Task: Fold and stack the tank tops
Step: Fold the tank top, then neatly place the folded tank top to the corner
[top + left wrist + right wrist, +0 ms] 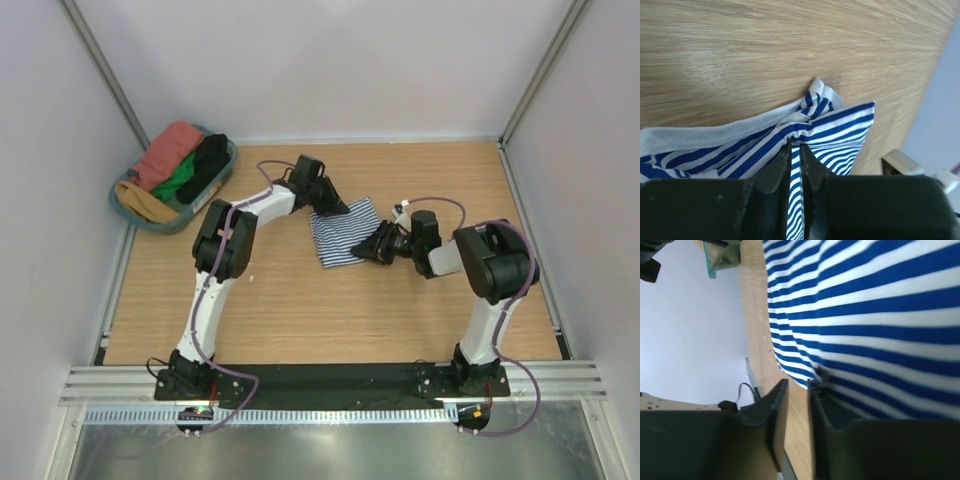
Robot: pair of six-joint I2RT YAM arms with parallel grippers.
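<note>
The navy-and-white striped tank top [343, 238] lies folded into a small rectangle on the wooden table [300, 310]. My left gripper [330, 207] is at its far left corner. In the left wrist view the left gripper [796, 146] is shut on a fold of the striped tank top [840, 130], which runs between the fingers. My right gripper [372, 248] is at the top's right edge. In the right wrist view the right gripper [799, 382] is slightly open with bare table in the gap, one finger [840, 410] against the striped tank top [865, 315]. A rust-red cloth [168, 152] lies in the basket, its trim hidden.
A blue basket [125, 210] at the back left corner holds the rust-red cloth with green, black [207, 160] and tan garments. White walls with metal posts enclose the table on three sides. A black rail [330, 378] carries both arm bases at the near edge.
</note>
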